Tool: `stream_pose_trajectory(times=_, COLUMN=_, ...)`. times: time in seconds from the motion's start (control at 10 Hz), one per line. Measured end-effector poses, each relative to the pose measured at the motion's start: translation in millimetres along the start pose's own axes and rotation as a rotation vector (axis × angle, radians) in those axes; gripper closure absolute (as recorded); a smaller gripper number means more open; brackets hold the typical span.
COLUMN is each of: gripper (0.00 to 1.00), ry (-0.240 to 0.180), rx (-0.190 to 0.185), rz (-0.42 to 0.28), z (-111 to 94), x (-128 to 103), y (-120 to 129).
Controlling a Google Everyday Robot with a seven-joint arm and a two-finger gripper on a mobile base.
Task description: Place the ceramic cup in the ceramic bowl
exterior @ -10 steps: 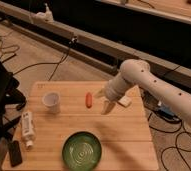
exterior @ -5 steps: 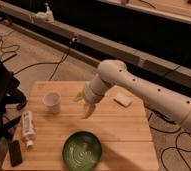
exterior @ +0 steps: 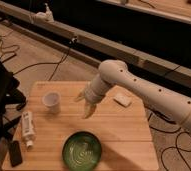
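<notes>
White arm (exterior: 150, 95) reaching in from the right.
Its elbow (exterior: 112, 70) bends high; the gripper (exterior: 86, 103) hangs down-left of it, fingers (exterior: 88, 110) spread, holding nothing.

On the wooden worktop (exterior: 124, 131), the small white ceramic cup (exterior: 51, 101) sits at 10 o'clock, the dark-green ceramic bowl (exterior: 82, 149) at 6, the white tube-like bottle (exterior: 28, 129) at 8. The gripper (exterior: 85, 103) hangs at the cup's 3 o'clock.

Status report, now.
Gripper open, empty, beside cup, not touching. Cup upright on table, not yet in bowl. Nothing between gripper and cup.
</notes>
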Motion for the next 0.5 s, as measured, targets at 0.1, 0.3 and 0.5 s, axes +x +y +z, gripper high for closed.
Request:
stream_pose_trajectory(times=0.1, gripper=0.35, ry=0.001, rx=0.015, rz=0.023, z=-3, x=6, y=-6)
stream_pose_trajectory(times=0.3, gripper=0.35, ry=-0.016, rx=0.011, rz=0.037, z=10, x=3, y=-19)
stream_pose_trajectory(times=0.5, gripper=0.35, ry=-0.063, rx=-0.018, rz=0.022, z=35, x=-14, y=-36)
